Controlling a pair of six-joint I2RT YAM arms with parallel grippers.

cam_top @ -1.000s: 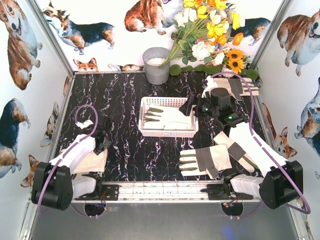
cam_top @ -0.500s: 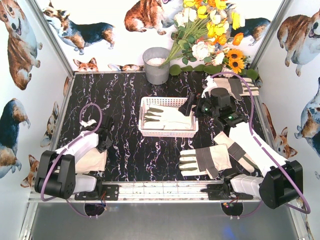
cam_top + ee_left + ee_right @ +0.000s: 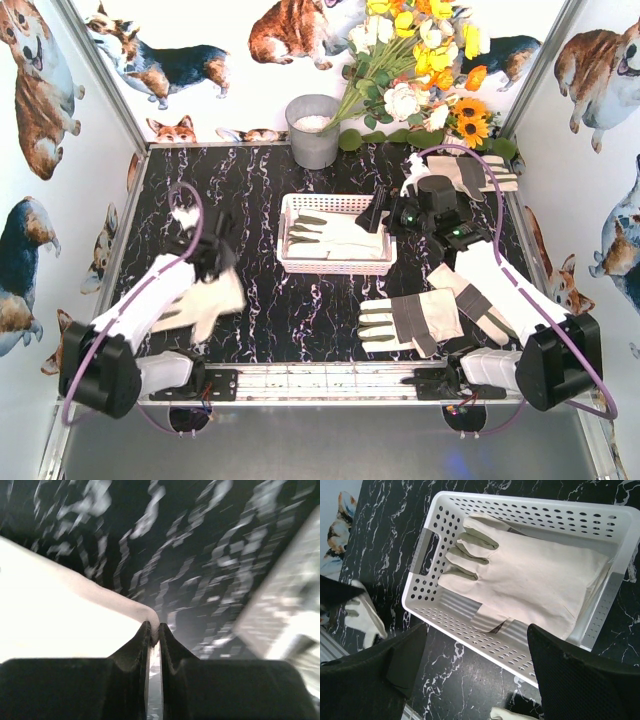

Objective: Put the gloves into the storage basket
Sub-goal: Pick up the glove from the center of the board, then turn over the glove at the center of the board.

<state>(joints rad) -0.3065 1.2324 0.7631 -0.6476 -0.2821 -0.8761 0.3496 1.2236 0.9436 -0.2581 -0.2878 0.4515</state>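
My left gripper (image 3: pixel 214 256) is shut on the edge of a cream-white glove (image 3: pixel 206 302), which hangs off the table at the left; in the left wrist view the jaws (image 3: pixel 154 630) pinch its pale fabric (image 3: pixel 70 615). The white storage basket (image 3: pixel 335 267) sits mid-table with one glove (image 3: pixel 335 235) lying flat inside. My right gripper (image 3: pixel 379 212) hovers open over the basket's right end; in its wrist view the gripper (image 3: pixel 477 630) has nothing between its fingers above the basket (image 3: pixel 485 652) and the glove in it (image 3: pixel 535 582). Another glove (image 3: pixel 410 320) lies near the front edge.
A further glove (image 3: pixel 482 308) lies partly under my right arm and one (image 3: pixel 482 172) at the back right. A grey metal bucket (image 3: pixel 313 130) and a flower bunch (image 3: pixel 420 70) stand at the back. Printed walls close in both sides.
My left gripper has shut on the glove at the left and raised it off the table, swinging slightly toward the basket. The right arm has hardly moved.
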